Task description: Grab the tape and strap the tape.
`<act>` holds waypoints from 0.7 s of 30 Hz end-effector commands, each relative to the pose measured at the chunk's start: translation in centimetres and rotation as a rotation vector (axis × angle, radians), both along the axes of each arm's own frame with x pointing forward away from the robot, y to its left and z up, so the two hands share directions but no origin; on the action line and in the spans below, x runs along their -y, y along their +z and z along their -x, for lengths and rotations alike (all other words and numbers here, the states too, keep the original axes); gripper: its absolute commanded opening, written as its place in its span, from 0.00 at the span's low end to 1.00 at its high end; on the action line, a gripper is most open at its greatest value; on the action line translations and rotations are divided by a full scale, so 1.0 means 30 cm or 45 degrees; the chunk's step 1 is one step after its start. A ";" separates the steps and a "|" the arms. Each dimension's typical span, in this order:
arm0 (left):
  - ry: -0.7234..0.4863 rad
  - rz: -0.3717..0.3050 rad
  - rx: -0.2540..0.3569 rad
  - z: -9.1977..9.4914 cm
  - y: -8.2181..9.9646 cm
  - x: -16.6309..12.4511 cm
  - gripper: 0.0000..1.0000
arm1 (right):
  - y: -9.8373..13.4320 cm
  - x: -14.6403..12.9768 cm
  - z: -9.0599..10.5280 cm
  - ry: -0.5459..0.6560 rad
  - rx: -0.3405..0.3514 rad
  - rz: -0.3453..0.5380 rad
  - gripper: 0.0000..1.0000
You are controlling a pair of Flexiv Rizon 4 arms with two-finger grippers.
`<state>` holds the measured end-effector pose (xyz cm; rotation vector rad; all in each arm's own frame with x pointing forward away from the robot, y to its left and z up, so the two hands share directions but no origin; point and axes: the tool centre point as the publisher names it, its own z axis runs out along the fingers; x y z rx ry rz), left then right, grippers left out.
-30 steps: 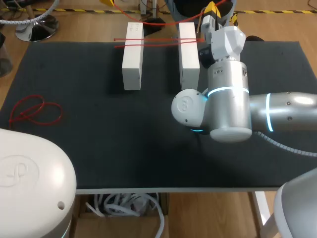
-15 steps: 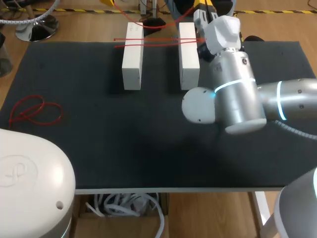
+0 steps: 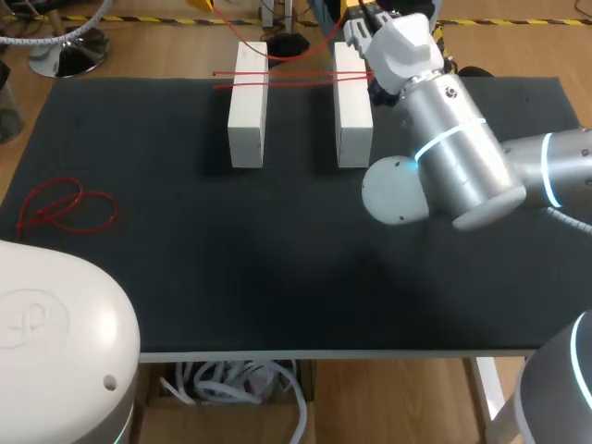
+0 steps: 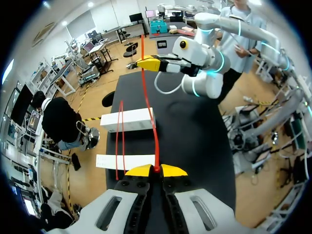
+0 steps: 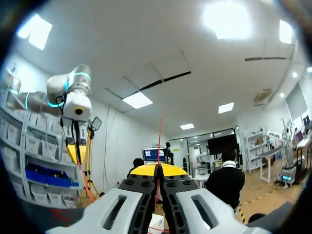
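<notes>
Both claws clenched on the same red tape

The left claw [image 4: 156,169] is pinched tight on the red tape [image 4: 155,131]. The tape runs out ahead of it, past two white blocks [image 4: 127,120], toward the right claw [image 5: 158,168], which is clamped on a strand rising from its tips. Two more strands lie across the blocks, just ahead of the left claw. From above, the right claw's tips are cut off at the edge. A loose red coil [image 3: 65,211] sits well away from both claws on the black table [image 3: 185,277].
</notes>
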<state>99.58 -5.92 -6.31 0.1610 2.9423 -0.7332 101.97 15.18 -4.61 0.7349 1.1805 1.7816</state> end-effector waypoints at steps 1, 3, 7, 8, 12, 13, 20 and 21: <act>-0.001 -0.005 -0.003 0.000 0.003 0.001 0.00 | 0.030 -0.017 0.000 -0.017 -0.038 0.129 0.00; -0.001 -0.005 -0.003 0.000 0.003 0.001 0.00 | 0.027 -0.028 0.000 -0.043 -0.024 0.158 0.00; -0.001 -0.005 -0.003 0.000 0.003 0.001 0.00 | 0.028 -0.048 0.003 -0.110 0.004 0.172 0.00; -0.001 -0.005 -0.003 0.000 0.003 0.001 0.00 | 0.030 -0.054 0.005 -0.130 -0.004 0.153 0.00; -0.001 -0.005 -0.003 0.000 0.003 0.001 0.00 | 0.020 -0.071 0.013 -0.191 -0.017 0.104 0.00; -0.001 -0.005 -0.003 0.000 0.003 0.001 0.00 | 0.018 -0.072 0.016 -0.201 -0.023 0.074 0.00; -0.001 -0.005 -0.003 0.000 0.003 0.001 0.00 | 0.024 -0.070 0.027 -0.205 -0.031 0.022 0.00; -0.001 -0.005 -0.003 0.000 0.003 0.001 0.00 | 0.024 -0.070 0.027 -0.205 -0.031 0.022 0.00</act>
